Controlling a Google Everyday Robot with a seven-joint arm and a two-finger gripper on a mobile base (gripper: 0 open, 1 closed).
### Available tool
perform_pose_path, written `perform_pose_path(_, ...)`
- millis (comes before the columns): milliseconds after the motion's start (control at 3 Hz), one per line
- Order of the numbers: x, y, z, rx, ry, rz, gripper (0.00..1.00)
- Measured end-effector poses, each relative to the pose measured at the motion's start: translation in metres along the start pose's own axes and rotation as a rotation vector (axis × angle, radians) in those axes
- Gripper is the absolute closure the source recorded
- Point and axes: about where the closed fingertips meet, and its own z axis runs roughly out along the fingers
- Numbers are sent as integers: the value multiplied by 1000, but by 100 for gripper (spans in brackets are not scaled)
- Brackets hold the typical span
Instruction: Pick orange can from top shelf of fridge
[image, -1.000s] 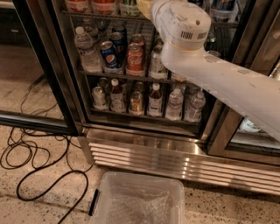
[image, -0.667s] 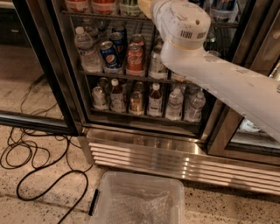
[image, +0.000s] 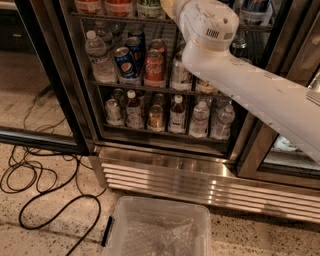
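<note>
The fridge stands open in front of me, with wire racks of drinks. The top shelf runs along the upper edge of the view. Only the lower parts of cans show on it: two reddish-orange ones and a green one. I cannot tell which is the orange can. My white arm reaches from the right up to the top shelf, right of the green can. The gripper is past the top edge of the view, out of sight.
On the middle rack stand a blue Pepsi can, a red Coca-Cola can and a water bottle. Bottles and cans fill the lower rack. A clear plastic bin sits on the floor below. Black cables lie at the left.
</note>
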Motion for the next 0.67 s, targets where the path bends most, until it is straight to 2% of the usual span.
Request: perform_pose_path(667, 9, 0, 16, -7, 14, 16, 21)
